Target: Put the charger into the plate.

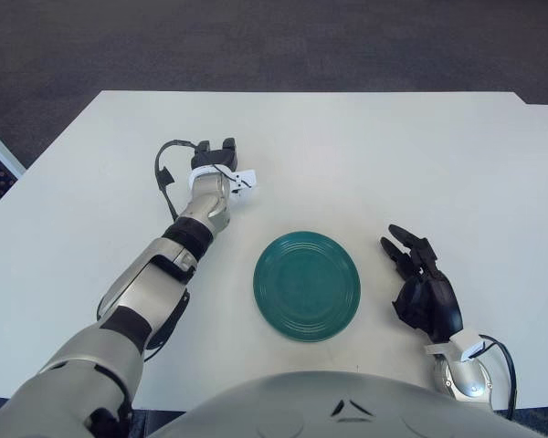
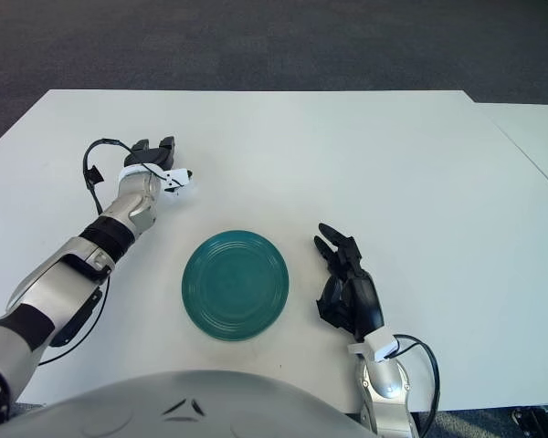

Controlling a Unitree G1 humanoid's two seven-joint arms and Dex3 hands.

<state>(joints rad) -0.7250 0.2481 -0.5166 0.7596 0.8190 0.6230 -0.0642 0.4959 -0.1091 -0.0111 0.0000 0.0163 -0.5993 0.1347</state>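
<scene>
Left hand [image 1: 215, 157] behind round glossy plate [image 1: 307, 286].

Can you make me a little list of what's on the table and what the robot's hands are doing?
table: white
plate: green, nothing in it, near the front edge
charger: none in sight
left hand: reached out over the table, fingers spread
right hand: idle, right of the plate, fingers spread
</scene>
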